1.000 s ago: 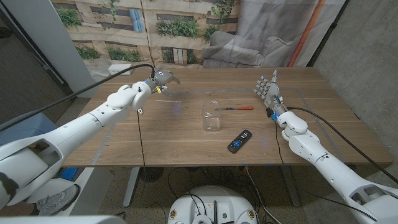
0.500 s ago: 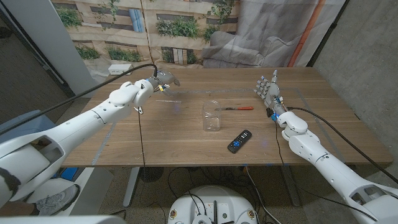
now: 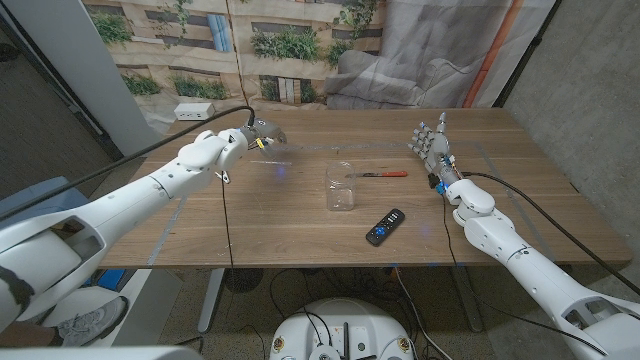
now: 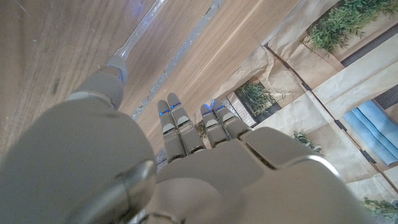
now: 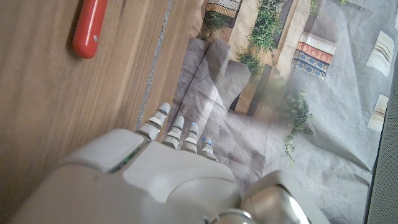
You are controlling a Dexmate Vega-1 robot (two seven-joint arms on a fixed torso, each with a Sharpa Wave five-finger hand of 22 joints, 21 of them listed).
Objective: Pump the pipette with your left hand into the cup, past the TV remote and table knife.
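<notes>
**Pipette at far left, cup not yet reached**

Far left over the table (image 3: 200, 225), the left hand (image 3: 255, 131) reaches for the pipette (image 3: 281, 148), its tip pointing right toward the cup (image 3: 341, 186) at mid-table. Risk: a pump made this far short spills on wood. Right hand (image 3: 431, 143) stands idle, fingers straight and together, beside the knife (image 3: 378, 174); remote (image 3: 385, 227) lies nearer.

A clear plastic cup (image 3: 341, 187) stands upright near the middle of the wooden counter (image 3: 280, 225). Just behind it, to the robot's right, a table knife with a red handle (image 3: 378, 174) lies flat. A black TV remote with blue buttons (image 3: 385, 227) lies at a slant nearer the front edge. A thin translucent pipette (image 3: 278, 150) lies on the table by the left hand (image 3: 258, 131).
</notes>
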